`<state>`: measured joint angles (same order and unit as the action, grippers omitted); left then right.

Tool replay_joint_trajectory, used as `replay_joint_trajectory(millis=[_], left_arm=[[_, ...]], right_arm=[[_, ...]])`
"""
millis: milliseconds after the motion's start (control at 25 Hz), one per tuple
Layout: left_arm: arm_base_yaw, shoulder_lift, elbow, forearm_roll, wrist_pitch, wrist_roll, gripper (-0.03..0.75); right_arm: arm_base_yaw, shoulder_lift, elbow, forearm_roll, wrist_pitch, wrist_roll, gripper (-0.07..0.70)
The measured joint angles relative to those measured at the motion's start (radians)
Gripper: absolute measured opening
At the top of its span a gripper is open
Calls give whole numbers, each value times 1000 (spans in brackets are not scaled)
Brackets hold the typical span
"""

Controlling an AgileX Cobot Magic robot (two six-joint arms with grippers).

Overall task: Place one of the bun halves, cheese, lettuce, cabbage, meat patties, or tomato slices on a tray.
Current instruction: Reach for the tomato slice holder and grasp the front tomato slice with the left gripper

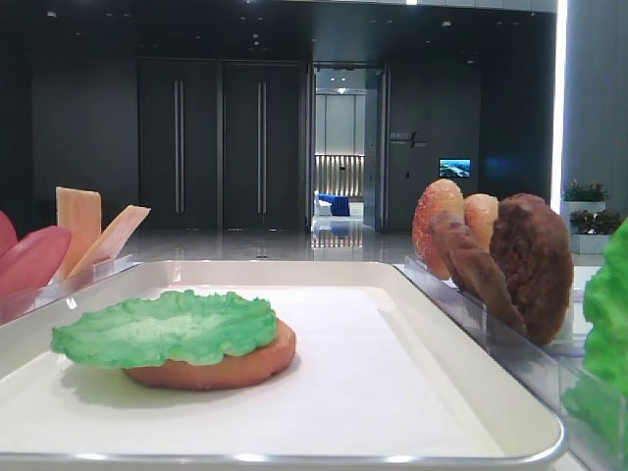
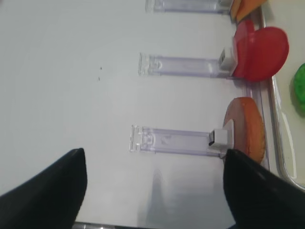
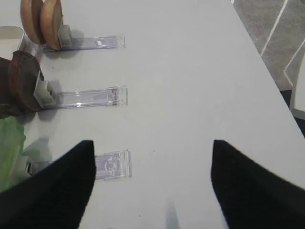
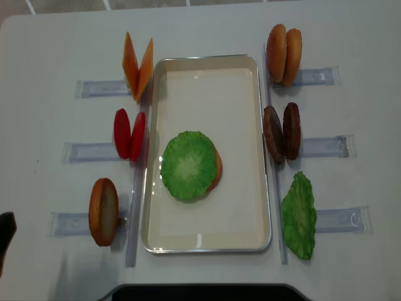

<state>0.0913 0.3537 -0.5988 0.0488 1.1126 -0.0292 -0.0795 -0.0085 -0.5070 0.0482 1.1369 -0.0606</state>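
Both the left pincer (image 2: 152, 191) and the right pincer (image 3: 152, 186) hover with fingers spread wide.

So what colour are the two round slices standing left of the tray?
Red tomato slices, clearest in the overhead view.

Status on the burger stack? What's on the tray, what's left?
Done: a bun half lies on the tray with lettuce on top. In hand: nothing; left gripper and right gripper are open over bare table. Left in racks: cheese, tomato slices, patties, more buns, spare lettuce.
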Motion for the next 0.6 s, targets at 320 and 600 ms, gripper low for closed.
replay_joint_trajectory(millis=[320,600], left_arm=[[0,559,-171,28,44,-9,695],[0,859,-393,33,49,-9,695]], right_arm=[[0,0,0,0,-1,0,486],[0,0,0,0,-1,0,486]])
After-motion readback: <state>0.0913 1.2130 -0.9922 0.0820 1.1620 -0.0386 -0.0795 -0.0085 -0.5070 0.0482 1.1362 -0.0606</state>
